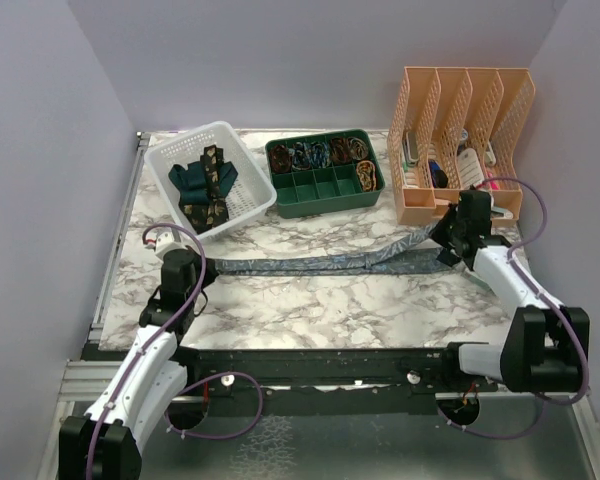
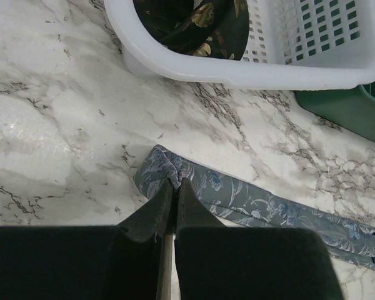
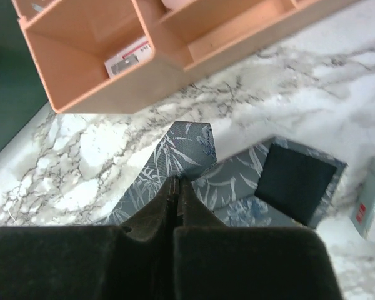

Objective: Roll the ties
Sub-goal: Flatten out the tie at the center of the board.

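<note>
**Storage Ranged Along the Back of a Marbled Counter**

A white counter (image 1: 310, 300) veined in grey is enclosed by pale lilac walls (image 1: 40, 150). A white lattice basket (image 1: 252, 165) is set at the back left, turned at an angle. Just beside it, to the right, a dark green compartment tray (image 1: 325, 208) is placed. A peach file organizer (image 1: 420, 120) with upright slots is stood at the back right, and papers are kept in it. A small pale box (image 3: 372, 197) with a red label is laid on the counter.
</note>
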You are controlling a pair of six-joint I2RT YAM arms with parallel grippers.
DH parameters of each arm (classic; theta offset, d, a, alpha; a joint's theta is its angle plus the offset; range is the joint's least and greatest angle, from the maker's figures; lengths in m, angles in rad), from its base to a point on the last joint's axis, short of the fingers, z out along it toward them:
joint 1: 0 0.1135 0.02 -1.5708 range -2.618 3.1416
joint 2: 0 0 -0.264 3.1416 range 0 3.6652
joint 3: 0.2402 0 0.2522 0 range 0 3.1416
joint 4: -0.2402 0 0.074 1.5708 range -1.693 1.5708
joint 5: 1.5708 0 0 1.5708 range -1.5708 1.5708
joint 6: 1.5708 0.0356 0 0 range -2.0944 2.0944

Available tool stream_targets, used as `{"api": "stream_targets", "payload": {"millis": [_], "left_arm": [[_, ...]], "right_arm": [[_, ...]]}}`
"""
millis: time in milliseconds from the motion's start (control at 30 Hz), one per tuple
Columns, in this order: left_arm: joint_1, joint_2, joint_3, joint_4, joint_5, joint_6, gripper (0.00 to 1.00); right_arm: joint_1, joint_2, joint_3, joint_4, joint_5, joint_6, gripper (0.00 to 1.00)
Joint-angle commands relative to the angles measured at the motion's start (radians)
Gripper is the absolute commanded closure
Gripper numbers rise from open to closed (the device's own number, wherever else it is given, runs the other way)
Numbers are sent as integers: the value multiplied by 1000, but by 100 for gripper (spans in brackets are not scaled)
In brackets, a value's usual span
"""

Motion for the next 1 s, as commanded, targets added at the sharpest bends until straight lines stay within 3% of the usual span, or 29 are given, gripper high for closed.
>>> {"api": "stream_targets", "payload": {"millis": [0, 367, 600, 667, 733, 833, 967], "left_arm": [[7, -29, -5, 41, -40, 32, 100], [10, -26, -63, 93, -72, 63, 100], [13, 26, -69, 150, -59, 80, 100], [13, 46, -61, 135, -70, 59, 95], [13, 44, -58, 135, -52, 52, 91], [13, 19, -34, 75, -74, 23, 80], [14, -11, 33, -71, -161, -22, 53]], "right_arm": [[-7, -72, -79, -115, 62, 53, 99], [-7, -7, -146, -76, 20, 81, 99], [-7, -62, -155, -125, 13, 58, 97], [-7, -49, -173, -107, 31, 35, 84], [-7, -19, -149, -124, 41, -2, 64], [-7, -21, -96, -202, 78, -11, 62], [-7, -143, -85, -231, 89, 6, 61]]}}
